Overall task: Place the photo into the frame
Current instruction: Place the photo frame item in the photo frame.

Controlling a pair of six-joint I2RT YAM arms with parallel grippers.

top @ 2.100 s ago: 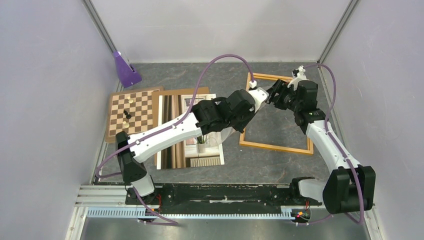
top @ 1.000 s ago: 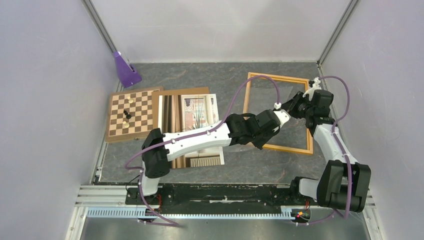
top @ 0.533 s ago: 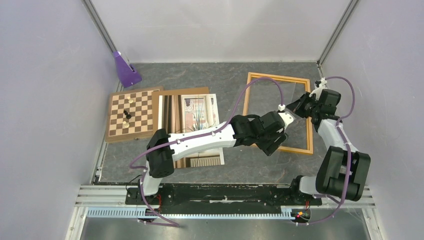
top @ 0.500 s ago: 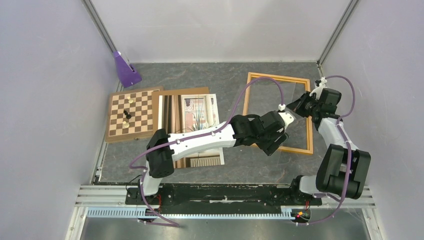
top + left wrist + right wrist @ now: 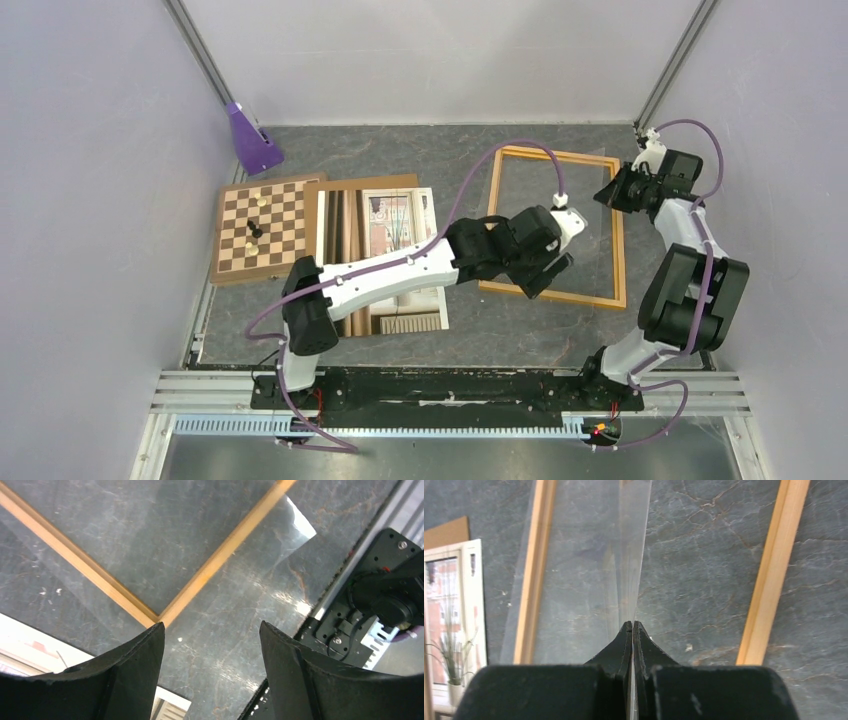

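Note:
The frame (image 5: 491, 220), thin light-orange wood, lies flat on the right of the table with bare table showing through it. The photo (image 5: 350, 225), with plant and window, lies face up to its left. My right gripper (image 5: 607, 192) is shut on the edge of a clear plastic sheet (image 5: 624, 555), which hangs over the frame between the rails (image 5: 536, 555); its jaws (image 5: 632, 624) pinch it. My left gripper (image 5: 545, 278) is open and empty above the frame's near left corner (image 5: 155, 617), its fingertips (image 5: 160, 627) wide apart. A corner of the sheet (image 5: 295, 525) and a strip of photo (image 5: 30, 640) also show there.
A brown backing board (image 5: 370, 183) lies under the photo's far edge. A chessboard (image 5: 262, 225) with a few pieces sits at the left, a purple wedge-shaped object (image 5: 250, 140) behind it. Grey walls close in both sides. The arms' black base rail (image 5: 430, 385) runs along the near edge.
The left gripper has opened and drawn back from the right gripper toward the frame's near left corner. The right gripper has shut on the clear sheet and carried it toward the far right.

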